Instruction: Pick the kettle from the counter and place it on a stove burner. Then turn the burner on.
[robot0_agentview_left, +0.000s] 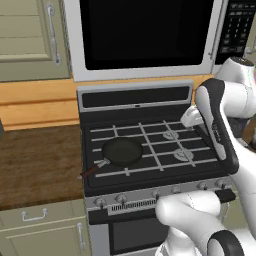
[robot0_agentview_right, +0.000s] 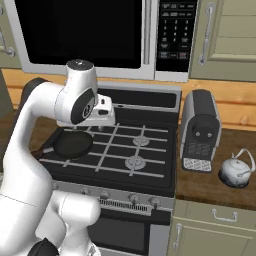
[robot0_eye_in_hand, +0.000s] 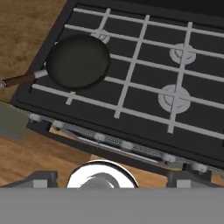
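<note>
The small silver kettle (robot0_agentview_right: 235, 171) stands upright on the wood counter (robot0_agentview_right: 205, 186) to the right of the stove, beside a coffee machine. My gripper (robot0_eye_in_hand: 113, 179) hangs open and empty high over the stove's front, far left of the kettle; its fingertips (robot0_eye_in_hand: 41, 178) sit wide apart at the bottom of the hand view. The white hand (robot0_agentview_right: 102, 114) hovers above the stove's left half. The larger silver burner cap (robot0_agentview_left: 183, 154) (robot0_agentview_right: 135, 161) (robot0_eye_in_hand: 174, 97) lies bare under the grates at the front right.
A black frying pan (robot0_agentview_left: 122, 151) (robot0_eye_in_hand: 78, 61) covers the front-left burner, handle pointing left. The smaller cap (robot0_agentview_right: 141, 141) sits behind the larger one. Knobs (robot0_agentview_right: 132, 198) line the stove front. A grey coffee machine (robot0_agentview_right: 200, 130) stands between stove and kettle. A microwave (robot0_agentview_right: 85, 30) hangs overhead.
</note>
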